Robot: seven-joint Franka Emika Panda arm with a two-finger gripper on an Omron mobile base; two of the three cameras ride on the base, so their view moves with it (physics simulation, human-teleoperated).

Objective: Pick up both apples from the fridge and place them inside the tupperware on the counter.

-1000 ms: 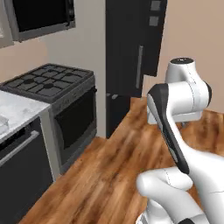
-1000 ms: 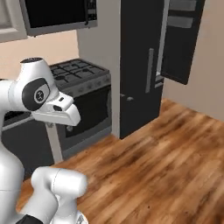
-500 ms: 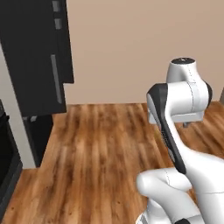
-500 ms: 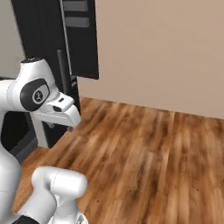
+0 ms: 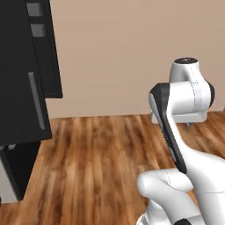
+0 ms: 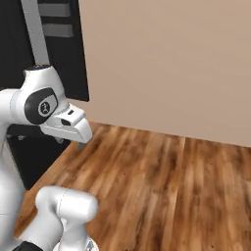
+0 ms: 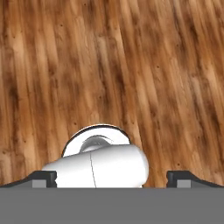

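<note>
Facing a plain beige wall (image 5: 114, 52) and wood plank floor (image 5: 96, 158), arm folded up over the base. Fridge (image 5: 22, 74) at the left edge of the left base view, tall and black with a grey vertical handle (image 5: 36, 100); in the right base view it sits behind the arm's shoulder. Hand view looks straight down at floor planks. Gripper (image 7: 112, 178) has its fingertips (image 7: 43, 178) spread wide at the bottom corners, nothing between them. Gripper hangs below the wrist, well apart from the fridge.
</note>
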